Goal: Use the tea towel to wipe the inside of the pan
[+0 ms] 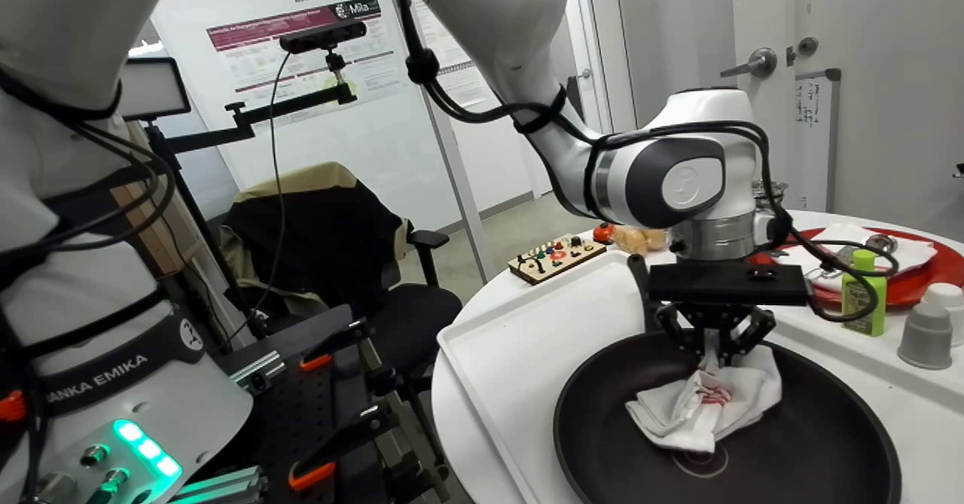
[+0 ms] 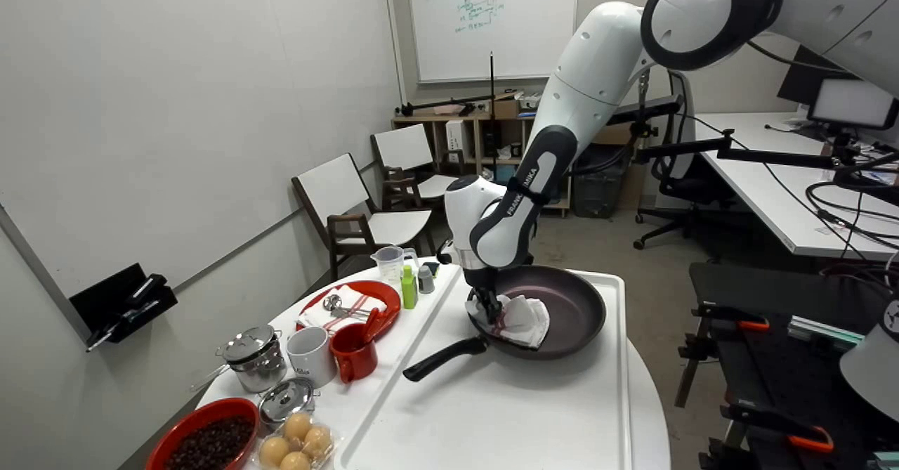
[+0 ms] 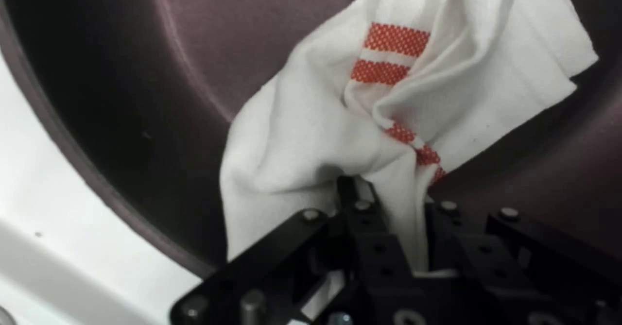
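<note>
Two black fingers (image 3: 381,259) of mine are clamped on a raised fold of the tea towel (image 3: 350,126), which lies bunched inside the pan (image 2: 570,308). My gripper (image 1: 713,358) points down into it, near the base of the pan's handle (image 2: 446,360). The towel is white and rumpled. In the wrist view a pair of red bands (image 3: 396,38) crosses it in a coarse weave, and below them more red runs broken along a crease. At that view's right its layers spread flatter, ending in stacked corners. The pan is round and dark, its floor purplish brown there, its wall nearly black. In an exterior view, faint pale rings (image 1: 700,465) show on the floor, right by the towel's edge. Beneath the pan is a white tray (image 2: 499,414).
</note>
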Available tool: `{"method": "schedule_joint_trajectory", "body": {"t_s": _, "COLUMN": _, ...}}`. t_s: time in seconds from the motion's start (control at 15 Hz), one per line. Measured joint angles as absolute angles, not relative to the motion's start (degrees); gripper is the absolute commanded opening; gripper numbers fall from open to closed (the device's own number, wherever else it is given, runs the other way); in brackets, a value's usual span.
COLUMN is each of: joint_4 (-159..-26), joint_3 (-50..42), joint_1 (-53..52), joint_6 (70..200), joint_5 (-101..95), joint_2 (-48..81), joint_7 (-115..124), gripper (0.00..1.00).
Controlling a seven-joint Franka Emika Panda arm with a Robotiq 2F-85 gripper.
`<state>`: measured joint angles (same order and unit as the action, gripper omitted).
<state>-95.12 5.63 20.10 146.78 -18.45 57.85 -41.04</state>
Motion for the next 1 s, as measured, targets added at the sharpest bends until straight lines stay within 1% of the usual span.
{"method": "schedule_joint_trajectory", "body": {"t_s": 0.27, "joint_4": -98.66, "joint_3": 8.20, "joint_1": 20.09, "joint_6": 145.41, "joint_5": -17.92, "joint_2": 56.32, "joint_7": -49.72, "gripper": 0.07}}
{"method": "schedule_joint_trajectory", "body": {"t_s": 0.47, "joint_4": -99.05, "joint_3": 8.24, "joint_1": 19.14, "joint_6": 139.17, "joint_5": -17.26, "joint_2": 55.79, "joint_7": -53.70, "gripper": 0.07}}
{"method": "schedule_joint_trajectory", "body": {"t_s": 1.0, "joint_4": -95.77, "joint_3": -3.23, "joint_1": 10.13, "joint_6": 122.75, "joint_5": -18.11, "joint_2": 57.77, "joint_7": -47.64, "gripper": 0.07}}
